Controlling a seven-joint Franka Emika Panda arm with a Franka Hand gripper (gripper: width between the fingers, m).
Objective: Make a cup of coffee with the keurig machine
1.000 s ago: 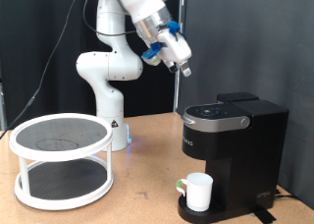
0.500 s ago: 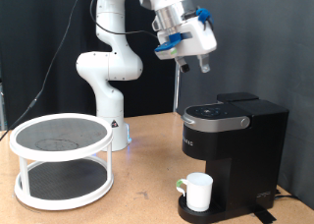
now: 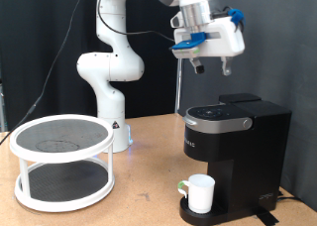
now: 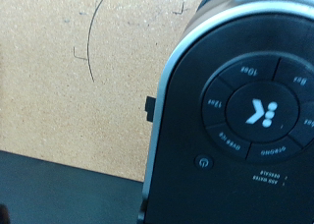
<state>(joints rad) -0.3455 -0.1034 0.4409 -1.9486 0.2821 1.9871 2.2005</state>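
Observation:
The black keurig machine (image 3: 236, 147) stands at the exterior view's right, its lid down. The white cup (image 3: 200, 192) sits on its round drip tray under the spout. My gripper (image 3: 211, 64) hangs in the air well above the machine's top panel and touches nothing. Nothing shows between its fingers. In the wrist view the machine's silver-rimmed top panel with its round button ring (image 4: 257, 111) fills one side, seen from above; the gripper's fingers do not show there.
A white two-tier round rack (image 3: 61, 159) stands at the exterior view's left on the wooden table (image 3: 139, 201). The arm's white base (image 3: 107, 82) is behind it. A black curtain forms the backdrop.
The gripper has swung from above the table's middle towards the exterior view's right and slightly up, and now hangs over the machine. The cup and machine have not moved.

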